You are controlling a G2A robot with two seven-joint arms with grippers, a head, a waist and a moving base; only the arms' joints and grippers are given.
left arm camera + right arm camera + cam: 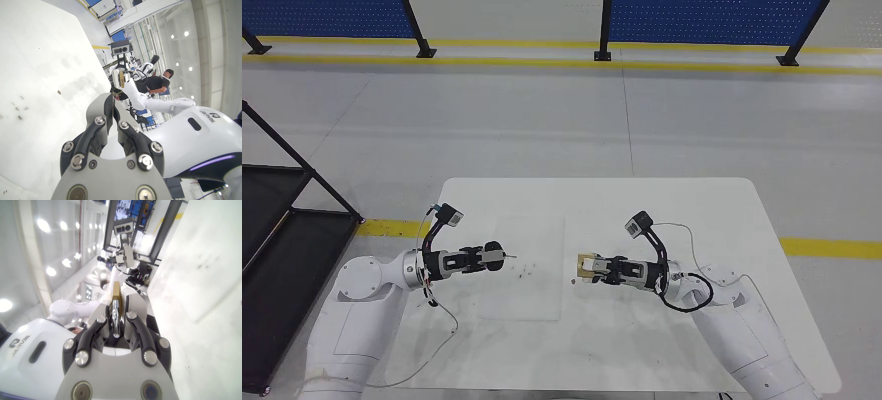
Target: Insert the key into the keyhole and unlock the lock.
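Two arms are low over one white table (642, 340), their grippers pointed at each other across a bare gap near the table's middle.

Right gripper (118, 300): jaws clamped on the brass lock (116, 291), one finger on each flat side. The chrome shackle (115, 317) runs back between the fingers toward the wrist, and the brass body sticks out past the fingertips. The left wrist view shows the lock end-on, the keyhole end facing the other arm. The lock is off the table surface, carried in the grip.

Left gripper (112, 106): the ribbed black pads are pressed together, with no gap between them. In the top view a thin pale sliver juts from its tip toward the lock. This appears to be the key (506, 257), though it is too small to be sure. It is well apart from the lock and not in the keyhole. Both are at about the same level across the gap.

On the table: a few small dark specks (527, 267) lie on the surface between the grippers, and one more speck sits just short of the lock.

Surroundings: a black rack (282, 230) stands off the table's left side, a yellow floor line (822, 247) runs behind the table, and blue barrier panels (332, 15) stand at the far edge of the floor.
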